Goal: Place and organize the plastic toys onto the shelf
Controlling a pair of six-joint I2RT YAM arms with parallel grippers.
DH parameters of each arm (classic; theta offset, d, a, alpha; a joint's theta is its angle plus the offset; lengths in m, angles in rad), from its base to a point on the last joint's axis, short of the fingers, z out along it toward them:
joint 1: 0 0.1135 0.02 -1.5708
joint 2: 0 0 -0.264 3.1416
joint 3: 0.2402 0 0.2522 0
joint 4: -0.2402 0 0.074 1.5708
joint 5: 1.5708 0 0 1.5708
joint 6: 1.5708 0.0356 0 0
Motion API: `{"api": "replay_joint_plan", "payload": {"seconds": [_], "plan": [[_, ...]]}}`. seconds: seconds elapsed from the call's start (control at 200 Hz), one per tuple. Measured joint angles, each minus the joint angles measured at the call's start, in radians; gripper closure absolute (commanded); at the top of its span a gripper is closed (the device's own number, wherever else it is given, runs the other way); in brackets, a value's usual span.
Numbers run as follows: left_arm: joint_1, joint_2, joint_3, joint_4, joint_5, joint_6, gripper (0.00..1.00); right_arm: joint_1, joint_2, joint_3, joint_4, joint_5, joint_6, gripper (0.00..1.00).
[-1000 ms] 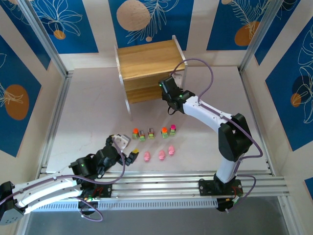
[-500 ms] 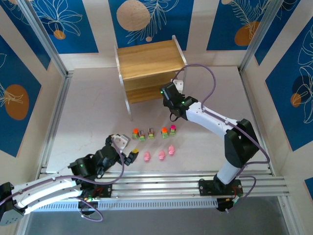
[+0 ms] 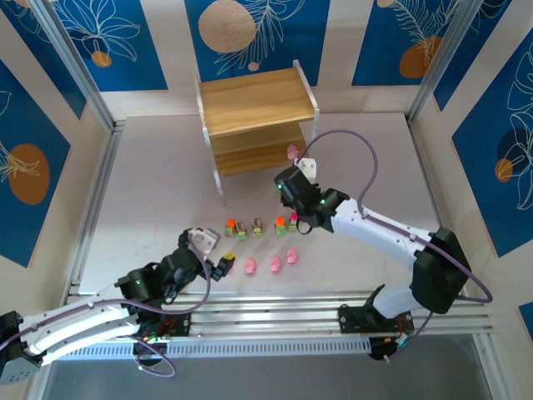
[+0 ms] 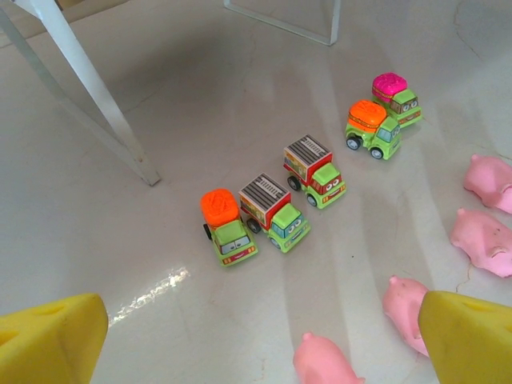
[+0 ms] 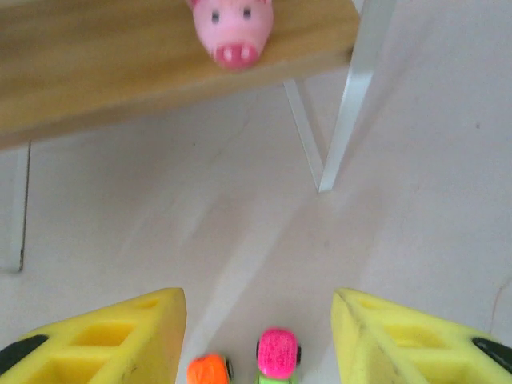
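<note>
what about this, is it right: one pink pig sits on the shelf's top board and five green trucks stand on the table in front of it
Not quite: the pink pig sits on the lower board of the shelf, not the top one, as the top external view shows. The five green trucks do stand on the table in front of it.

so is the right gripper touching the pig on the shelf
Apart. The right wrist view shows the pig sitting on the shelf board at the top and the open right gripper low in frame, with bare table between them.
</note>
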Motion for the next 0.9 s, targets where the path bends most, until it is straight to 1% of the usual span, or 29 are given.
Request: {"api": "replay_joint_plan", "payload": {"seconds": [0.24,0.465,0.715,0.9], "plan": [[0.0,-0.002,-0.002,0.0,-0.004,0.0,0.0,0.155,-0.108,-0.135,-0.113,0.034,0.136,0.49],[0.0,-0.008,-0.002,0.0,-0.007,0.0,0.0,0.275,-0.145,-0.193,-0.198,0.06,0.273,0.49],[0.0,-0.01,-0.002,0.0,-0.007,0.0,0.0,0.353,-0.142,-0.246,-0.223,0.066,0.394,0.49],[0.0,-0.015,-0.002,0.0,-0.007,0.0,0.0,0.385,-0.095,-0.28,-0.21,0.062,0.457,0.49]]}}
